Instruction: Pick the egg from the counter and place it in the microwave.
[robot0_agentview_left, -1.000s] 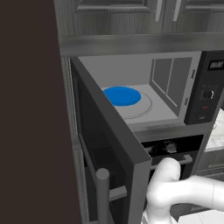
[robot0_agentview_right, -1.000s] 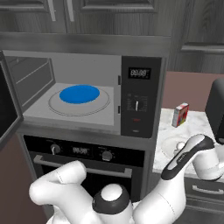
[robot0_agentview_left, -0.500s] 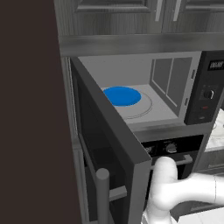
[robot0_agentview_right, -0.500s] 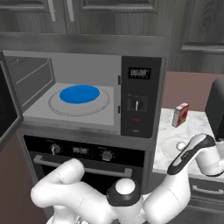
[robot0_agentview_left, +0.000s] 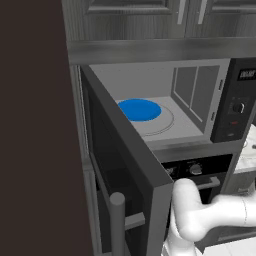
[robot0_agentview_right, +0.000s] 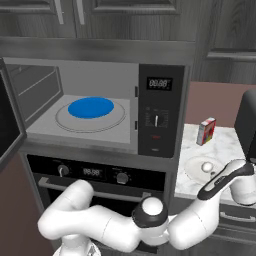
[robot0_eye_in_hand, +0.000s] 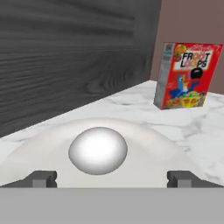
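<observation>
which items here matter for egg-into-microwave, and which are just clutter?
Job:
egg, in a shallow white dish on the counter
microwave, door open
gripper, open, at the egg

Clutter:
cereal box
blue plate on the turntable
oven below
</observation>
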